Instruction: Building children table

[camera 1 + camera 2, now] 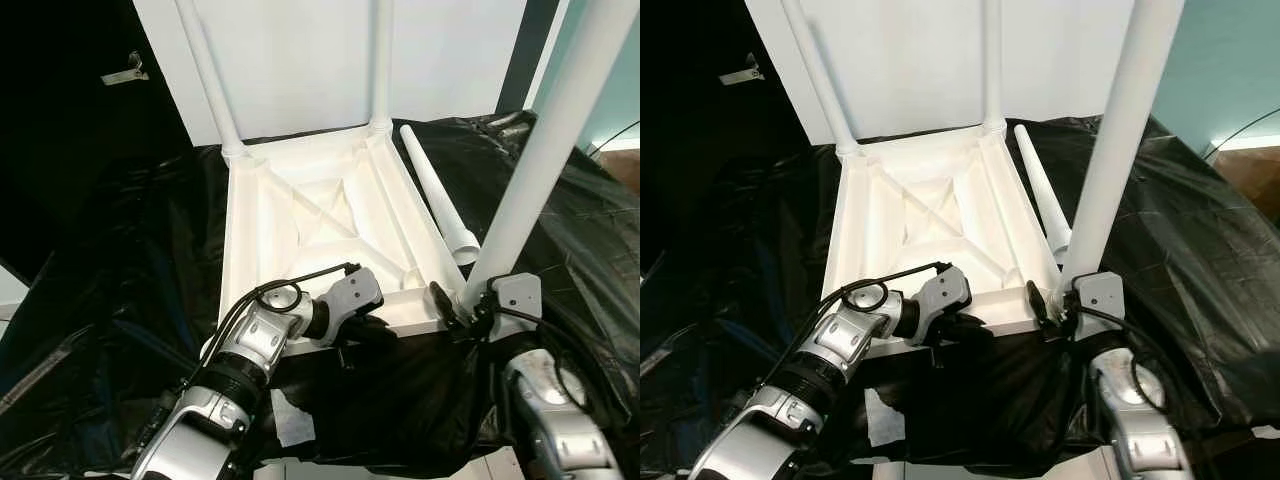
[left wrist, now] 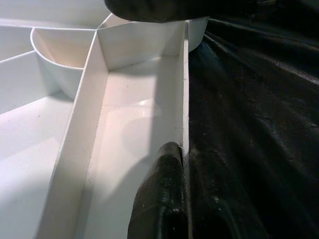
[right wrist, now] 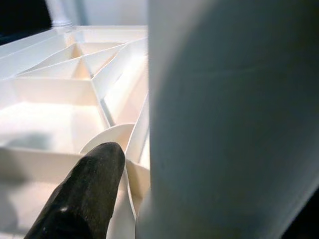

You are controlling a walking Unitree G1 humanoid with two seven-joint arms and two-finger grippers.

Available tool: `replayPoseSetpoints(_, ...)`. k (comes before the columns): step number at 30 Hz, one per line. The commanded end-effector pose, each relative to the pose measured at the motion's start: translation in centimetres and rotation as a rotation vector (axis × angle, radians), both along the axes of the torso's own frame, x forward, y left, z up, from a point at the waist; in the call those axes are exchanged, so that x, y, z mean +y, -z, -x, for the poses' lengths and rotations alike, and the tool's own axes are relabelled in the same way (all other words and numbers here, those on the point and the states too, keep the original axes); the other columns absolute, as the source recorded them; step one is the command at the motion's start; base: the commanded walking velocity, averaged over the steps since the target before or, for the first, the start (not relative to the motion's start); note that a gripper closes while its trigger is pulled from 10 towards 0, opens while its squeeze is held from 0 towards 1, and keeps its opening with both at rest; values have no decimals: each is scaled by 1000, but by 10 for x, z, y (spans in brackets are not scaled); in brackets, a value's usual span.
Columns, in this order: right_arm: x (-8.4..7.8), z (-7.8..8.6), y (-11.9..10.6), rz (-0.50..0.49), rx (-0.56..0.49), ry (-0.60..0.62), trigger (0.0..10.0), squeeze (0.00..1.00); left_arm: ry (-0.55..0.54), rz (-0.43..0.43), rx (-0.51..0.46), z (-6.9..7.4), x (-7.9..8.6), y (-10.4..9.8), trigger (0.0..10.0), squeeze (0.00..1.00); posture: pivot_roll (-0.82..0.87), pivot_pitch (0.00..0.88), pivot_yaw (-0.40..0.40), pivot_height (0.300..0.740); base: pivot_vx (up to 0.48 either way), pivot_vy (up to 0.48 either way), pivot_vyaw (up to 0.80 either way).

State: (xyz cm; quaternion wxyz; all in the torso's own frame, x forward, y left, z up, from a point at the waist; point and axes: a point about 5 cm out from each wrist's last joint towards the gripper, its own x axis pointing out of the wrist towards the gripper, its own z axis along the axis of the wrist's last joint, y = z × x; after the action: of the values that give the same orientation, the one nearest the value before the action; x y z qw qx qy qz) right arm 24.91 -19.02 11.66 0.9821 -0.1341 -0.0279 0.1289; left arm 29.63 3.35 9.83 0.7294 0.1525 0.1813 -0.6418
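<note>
Currently the white tabletop (image 1: pixel 320 225) lies upside down on black sheeting (image 1: pixel 120 300), two far legs fitted, one spare leg (image 1: pixel 435 190) loose along its right edge. Step in hand: seating the near-right leg (image 1: pixel 545 150), which the right gripper (image 1: pixel 452 305) clasps at its base over the corner socket. Left gripper (image 1: pixel 375 335) pinches the tabletop's near rim, steadying it. Next, probably: press or twist the leg home, keeping it upright. No legible writing or brand.

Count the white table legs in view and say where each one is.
4. Two stand in the far corners of the upturned tabletop: far-left leg, far-right leg. The right gripper holds one at the near-right corner. One lies loose beside the tabletop.
</note>
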Motion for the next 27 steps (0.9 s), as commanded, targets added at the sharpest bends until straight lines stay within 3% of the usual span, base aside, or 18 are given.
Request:
replayPoseSetpoints(1, -1, -3, -2, 17, -7, -52, 10000, 0, -66, -26, 231, 25, 12, 50, 10000, 0, -141, 28, 24, 740, 0, 0, 0)
replayPoseSetpoints(8, -22, -12, -22, 100, 6, -206, 10000, 0, -65, -25, 232, 25, 11, 51, 10000, 0, -145, 32, 27, 740, 0, 0, 0)
replayPoseSetpoints(14, -28, -13, -26, 102, 34, -264, 10000, 0, -66, -24, 232, 25, 11, 50, 10000, 0, -144, 35, 27, 740, 0, 0, 0)
replayPoseSetpoints(15, -29, -14, -27, 98, 41, -278, 8706, 0, -66, -23, 233, 25, 11, 50, 10000, 0, -144, 36, 28, 740, 0, 0, 0)
replayPoseSetpoints(16, -29, -14, -27, 92, 52, -295, 0, 0, -66, -24, 233, 26, 11, 50, 10000, 0, -144, 36, 29, 740, 0, 0, 0)
replayPoseSetpoints(27, -37, -15, -31, 81, 113, -379, 0, 0, -64, -29, 233, 26, 12, 50, 10000, 0, -145, 38, 36, 740, 0, 0, 0)
